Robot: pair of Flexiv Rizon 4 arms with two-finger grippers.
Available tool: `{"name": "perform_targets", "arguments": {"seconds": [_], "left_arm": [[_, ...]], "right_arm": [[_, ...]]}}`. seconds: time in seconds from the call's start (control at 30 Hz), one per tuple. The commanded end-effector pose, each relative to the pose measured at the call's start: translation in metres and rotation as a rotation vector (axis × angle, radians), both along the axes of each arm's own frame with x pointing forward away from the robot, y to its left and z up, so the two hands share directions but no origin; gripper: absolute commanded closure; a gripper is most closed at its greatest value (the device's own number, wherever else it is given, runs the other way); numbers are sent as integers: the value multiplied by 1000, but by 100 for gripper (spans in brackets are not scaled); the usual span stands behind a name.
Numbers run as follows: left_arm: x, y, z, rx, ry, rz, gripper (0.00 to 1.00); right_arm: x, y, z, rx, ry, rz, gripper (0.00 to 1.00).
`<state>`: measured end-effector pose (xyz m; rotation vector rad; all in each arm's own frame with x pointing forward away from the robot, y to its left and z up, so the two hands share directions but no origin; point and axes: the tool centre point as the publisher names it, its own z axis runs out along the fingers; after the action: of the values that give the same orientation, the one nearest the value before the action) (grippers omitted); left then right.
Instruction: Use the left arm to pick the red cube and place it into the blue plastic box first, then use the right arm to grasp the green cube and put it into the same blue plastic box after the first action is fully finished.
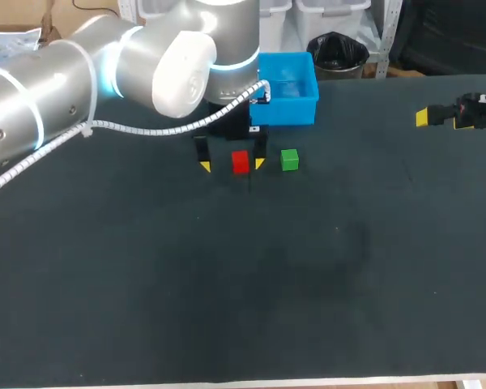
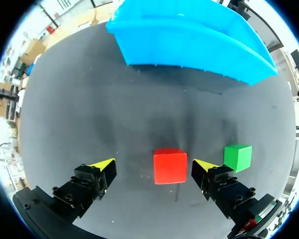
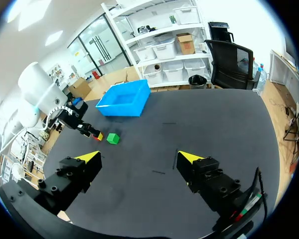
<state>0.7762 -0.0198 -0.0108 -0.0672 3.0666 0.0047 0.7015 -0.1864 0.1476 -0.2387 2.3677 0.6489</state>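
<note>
The red cube rests on the dark table, between the open fingers of my left gripper. In the left wrist view the red cube lies between the yellow tips, nearer one finger, with gaps on both sides, so the left gripper is open around it. The green cube sits just beside that finger, on its outer side. The blue plastic box stands behind both cubes. My right gripper hangs open at the far right, holding nothing, far from the green cube.
My left arm reaches in from the left and covers the table's back left. The table's far edge runs just behind the blue box. Bare dark tabletop spreads across the front and middle.
</note>
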Motion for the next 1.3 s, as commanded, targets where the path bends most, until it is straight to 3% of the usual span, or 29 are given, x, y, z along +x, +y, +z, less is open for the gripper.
{"name": "perform_targets", "arguments": {"seconds": [0.03,0.27,0.33,0.4,0.67,0.83,1.1,1.3], "left_arm": [[5,-5,-2,3,4,-1,0],[8,-8,-7,2,13,-5,0],[8,-9,-7,3,14,-5,58],[9,-8,-8,6,15,0,100],[9,-7,-10,9,19,5,100],[6,-8,-2,26,7,-9,100],[7,-4,35,36,-18,-27,100],[16,-1,75,-8,-55,-19,100]], "right_arm": [[-1,1,1,-5,2,-5,0],[-1,1,1,-5,2,-5,0],[-1,1,1,-5,2,-5,0],[-1,1,1,-5,2,-5,0],[-1,1,1,-5,2,-5,0],[-1,1,1,-5,2,-5,0],[-1,1,1,-5,2,-5,0],[-1,1,1,-5,2,-5,0]]}}
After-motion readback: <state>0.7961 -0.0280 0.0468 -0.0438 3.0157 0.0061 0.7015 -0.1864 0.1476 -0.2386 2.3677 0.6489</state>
